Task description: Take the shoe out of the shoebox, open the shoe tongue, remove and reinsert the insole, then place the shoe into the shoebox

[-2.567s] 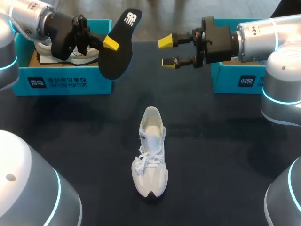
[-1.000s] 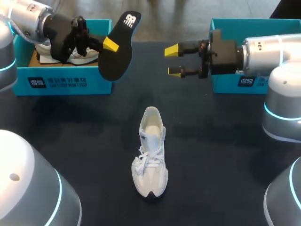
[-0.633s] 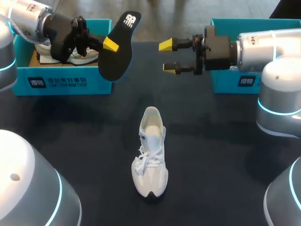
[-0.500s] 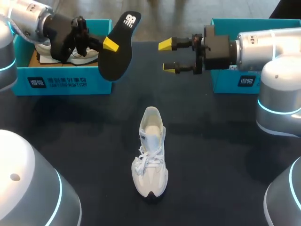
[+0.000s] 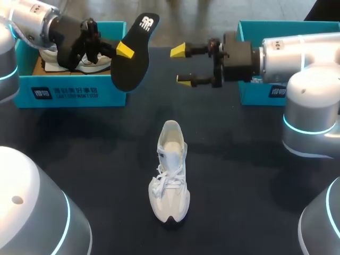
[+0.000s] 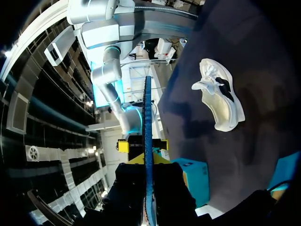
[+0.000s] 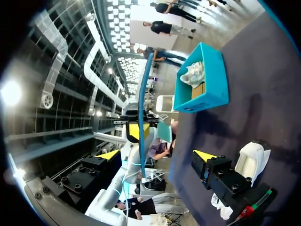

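A black insole (image 5: 130, 58) with a white logo is held up in the air, and my left gripper (image 5: 125, 49) is shut on its edge in front of the left shoebox (image 5: 69, 93). In the left wrist view the insole (image 6: 148, 136) shows edge-on between the fingers. The white shoe (image 5: 170, 172) stands on the dark table with its toe toward the front and its tongue open; it also shows as the shoe (image 6: 218, 101) and the shoe (image 7: 249, 160). My right gripper (image 5: 181, 66) hangs open just right of the insole (image 7: 142, 89), level with it.
The left teal shoebox (image 7: 209, 77) holds a second white shoe (image 5: 79, 64). Another teal shoebox (image 5: 265, 91) stands at the back right, behind my right arm. The dark tabletop (image 5: 239, 175) lies around the shoe.
My right gripper has moved left toward the insole, staying open. The left arm, the insole and the shoe have kept still.
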{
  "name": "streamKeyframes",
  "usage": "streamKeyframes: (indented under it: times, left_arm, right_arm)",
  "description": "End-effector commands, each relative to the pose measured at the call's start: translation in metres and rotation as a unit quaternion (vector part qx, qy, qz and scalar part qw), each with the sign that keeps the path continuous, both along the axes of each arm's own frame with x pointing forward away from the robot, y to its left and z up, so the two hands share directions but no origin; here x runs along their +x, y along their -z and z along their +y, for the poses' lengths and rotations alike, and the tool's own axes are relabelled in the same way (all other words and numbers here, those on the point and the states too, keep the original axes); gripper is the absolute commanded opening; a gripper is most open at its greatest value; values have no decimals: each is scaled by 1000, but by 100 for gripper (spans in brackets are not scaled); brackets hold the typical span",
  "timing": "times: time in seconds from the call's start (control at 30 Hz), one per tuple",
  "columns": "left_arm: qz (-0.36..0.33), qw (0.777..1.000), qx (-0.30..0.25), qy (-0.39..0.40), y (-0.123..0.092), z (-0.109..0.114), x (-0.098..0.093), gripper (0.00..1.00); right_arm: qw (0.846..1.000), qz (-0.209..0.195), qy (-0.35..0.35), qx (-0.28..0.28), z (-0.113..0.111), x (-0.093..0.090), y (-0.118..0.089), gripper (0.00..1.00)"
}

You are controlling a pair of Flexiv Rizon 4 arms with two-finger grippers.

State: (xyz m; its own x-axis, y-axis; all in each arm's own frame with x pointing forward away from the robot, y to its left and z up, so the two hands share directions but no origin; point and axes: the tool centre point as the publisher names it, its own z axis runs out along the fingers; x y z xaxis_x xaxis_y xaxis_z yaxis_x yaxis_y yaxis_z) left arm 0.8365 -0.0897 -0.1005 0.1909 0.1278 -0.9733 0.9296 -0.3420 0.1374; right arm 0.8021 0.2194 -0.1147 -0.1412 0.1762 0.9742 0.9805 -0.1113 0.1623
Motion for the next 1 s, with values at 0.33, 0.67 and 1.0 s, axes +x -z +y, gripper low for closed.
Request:
streamKeyframes:
  times: [0.33,0.67,1.0]
  left_arm:
    - [-1,1000,-1,-1,1,-1,-1,0]
    - [-1,1000,-1,-1,1,-1,-1,0]
    - [-1,1000,-1,-1,1,-1,-1,0]
  right_arm:
    - [1000,20,-18,-13,31,11,-7,95]
    - [999,26,-32,-14,43,20,-9,50]
    - [999,29,-38,-17,49,22,-9,47]
